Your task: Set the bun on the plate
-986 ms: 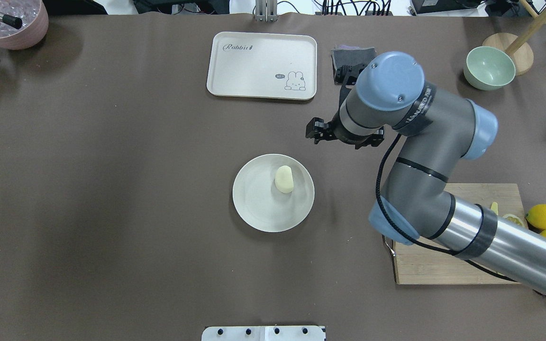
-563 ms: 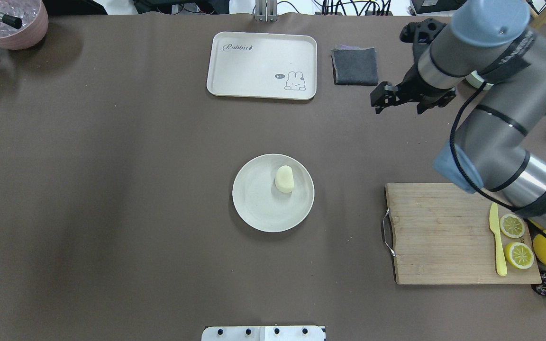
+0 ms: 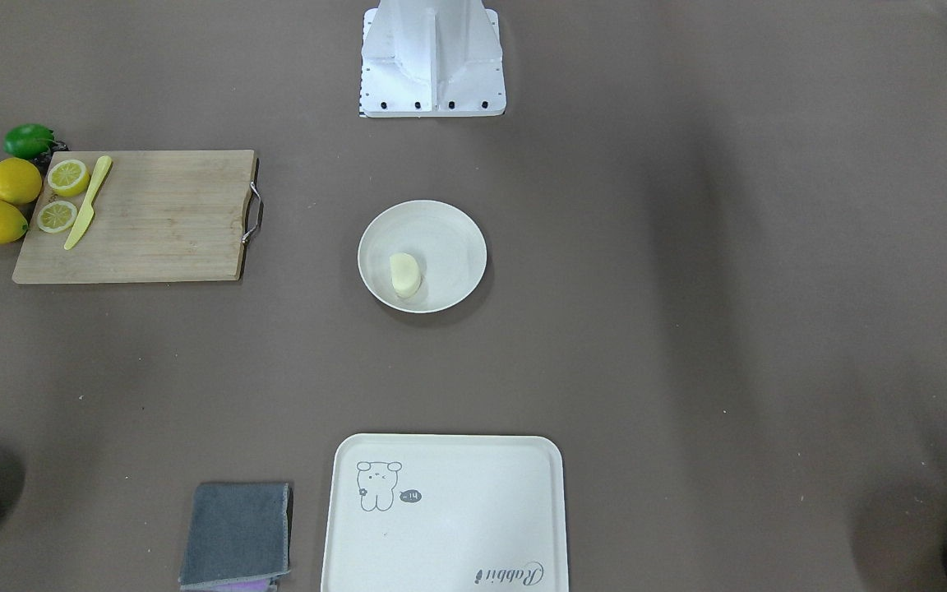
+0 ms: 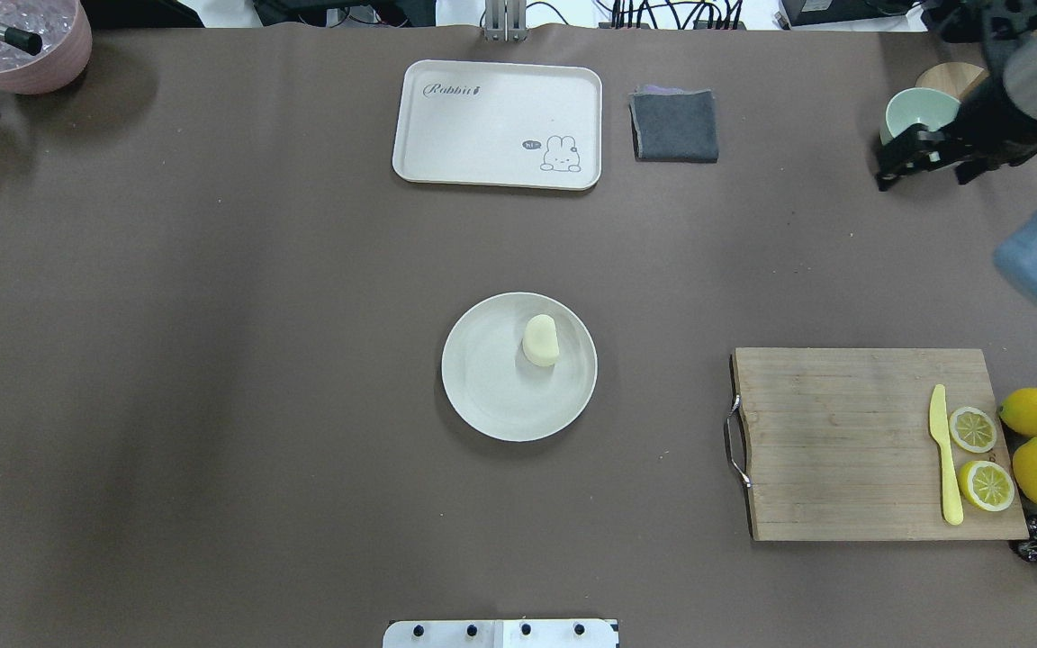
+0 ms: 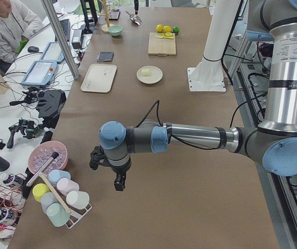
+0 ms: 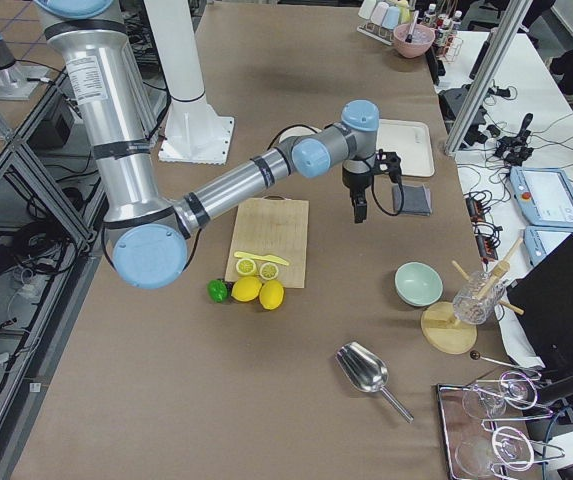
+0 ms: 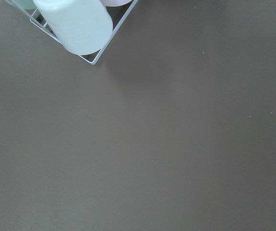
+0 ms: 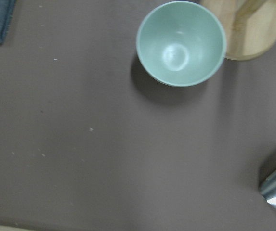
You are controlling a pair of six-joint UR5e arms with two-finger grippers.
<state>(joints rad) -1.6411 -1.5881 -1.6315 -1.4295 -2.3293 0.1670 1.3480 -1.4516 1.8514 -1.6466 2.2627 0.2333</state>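
You have a wide brown worktop (image 4: 212, 360) with two grey-and-blue robot arms reaching over it. The black right tool (image 6: 359, 212) hangs pointing down at the far right side, above bare brown surface just beside a pale green round bowl (image 4: 919, 112). Its fingers are spread wide open. The black left tool (image 5: 119, 182) hangs over bare worktop near a white wire rack of pastel cups (image 7: 97, 61). Its state cannot be told from these views.

A rectangular wooden cutting board (image 4: 843, 441) lies nearer the robot's base than the right tool. A rectangular cream tray with a rabbit drawing (image 4: 496, 121) lies to that tool's left, with a folded dark grey cloth (image 4: 673, 126) between tray and tool.

The round off-white shallow plate (image 4: 482, 396) sits mid-worktop, well apart from both tools. The small pale cream bun (image 4: 540, 340) lies on the plate, in the half toward the right tool.
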